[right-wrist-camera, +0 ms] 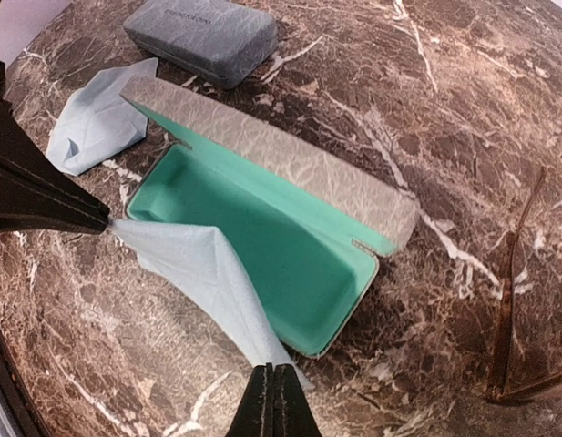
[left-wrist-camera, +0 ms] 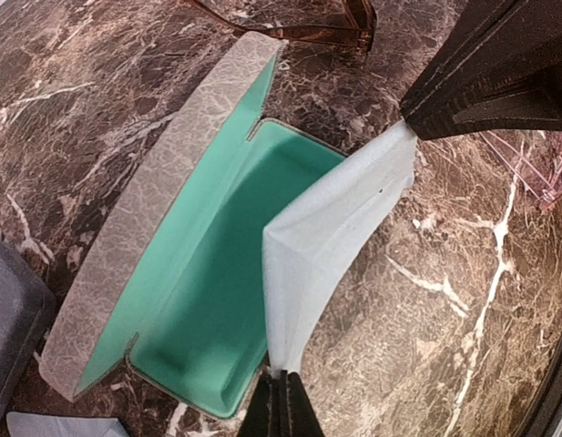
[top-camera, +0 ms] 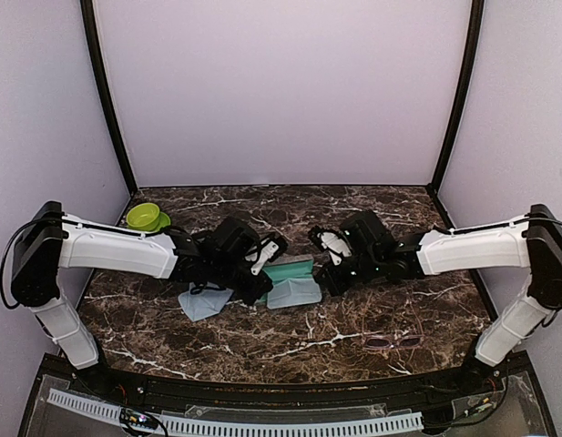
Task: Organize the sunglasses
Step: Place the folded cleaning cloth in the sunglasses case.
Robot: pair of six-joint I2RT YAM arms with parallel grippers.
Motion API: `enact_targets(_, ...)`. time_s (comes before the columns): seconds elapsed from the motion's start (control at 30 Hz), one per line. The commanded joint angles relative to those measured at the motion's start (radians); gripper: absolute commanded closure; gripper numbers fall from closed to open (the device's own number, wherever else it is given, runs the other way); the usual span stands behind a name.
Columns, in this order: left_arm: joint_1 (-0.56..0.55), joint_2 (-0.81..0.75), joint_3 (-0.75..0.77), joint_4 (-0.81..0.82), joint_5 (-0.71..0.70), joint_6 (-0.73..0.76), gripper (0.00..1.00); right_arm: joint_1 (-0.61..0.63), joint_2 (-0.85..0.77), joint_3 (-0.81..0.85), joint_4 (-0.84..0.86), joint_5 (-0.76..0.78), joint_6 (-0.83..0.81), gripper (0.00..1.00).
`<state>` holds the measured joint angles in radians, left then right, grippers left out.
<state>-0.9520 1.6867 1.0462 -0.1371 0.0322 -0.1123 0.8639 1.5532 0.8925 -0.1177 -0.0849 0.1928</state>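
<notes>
A light blue cloth (left-wrist-camera: 335, 237) is stretched between both grippers, over the front edge of an open grey case with a teal lining (left-wrist-camera: 199, 300). My left gripper (left-wrist-camera: 282, 390) is shut on one corner of the cloth. My right gripper (right-wrist-camera: 273, 381) is shut on the opposite corner of the cloth (right-wrist-camera: 199, 273). Brown-framed sunglasses (right-wrist-camera: 516, 300) lie on the marble beside the open case (right-wrist-camera: 262, 228). The pink-framed sunglasses (top-camera: 394, 341) lie near the table's front right. In the top view the grippers are apart, one at each side of the cloth (top-camera: 294, 293).
A closed grey case (right-wrist-camera: 200, 35) lies behind the open one. A second light blue cloth (top-camera: 203, 301) lies crumpled at the left. A green bowl (top-camera: 146, 217) stands at the back left. Walls close the table in on three sides.
</notes>
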Motion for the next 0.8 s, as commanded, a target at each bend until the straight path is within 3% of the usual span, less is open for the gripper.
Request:
enact_targets(0.0, 0.008, -0.038, -0.003, -0.058, -0.099, -0.008, 1.0, -0.01, 0.069, 0.077, -0.001, 0.018, -0.044, 1.0)
enact_targets(0.77, 0.03, 0.023, 0.065, -0.105, -0.203, -0.002, 1.0, -0.031, 0.196, 0.206, -0.03, 0.034, -0.081, 1.0)
